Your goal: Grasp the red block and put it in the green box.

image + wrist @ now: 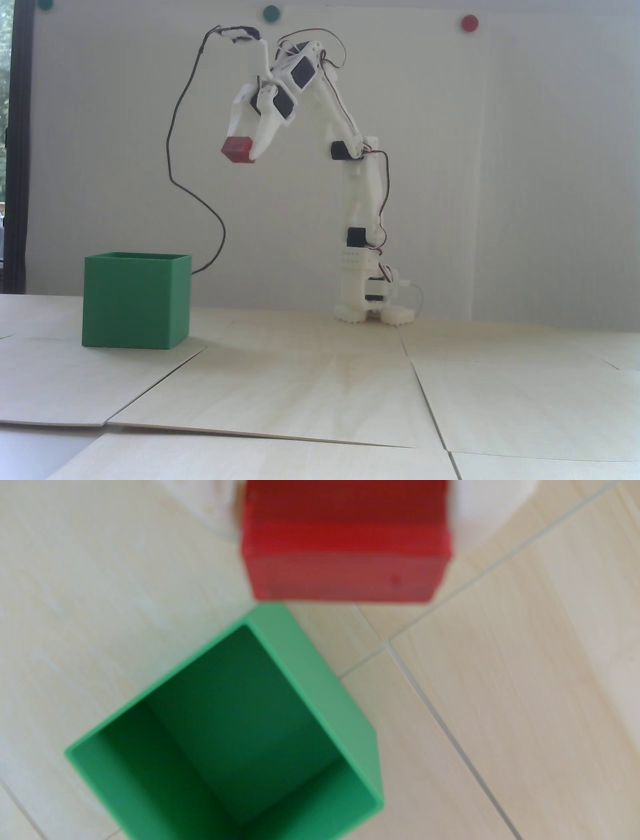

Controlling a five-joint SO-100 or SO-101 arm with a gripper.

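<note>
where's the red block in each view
Fixed view: the red block hangs in the gripper, upper centre-left, well above the table.
Wrist view: the red block fills the top centre edge.
Shared landmark: the green box, lower left of the block in both.

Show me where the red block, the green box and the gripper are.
red block (237, 149), fixed view: on its front face.
green box (131, 302), fixed view: on its front wall.
gripper (245, 150), fixed view: midway between the fingertips, shut on the block.
</note>
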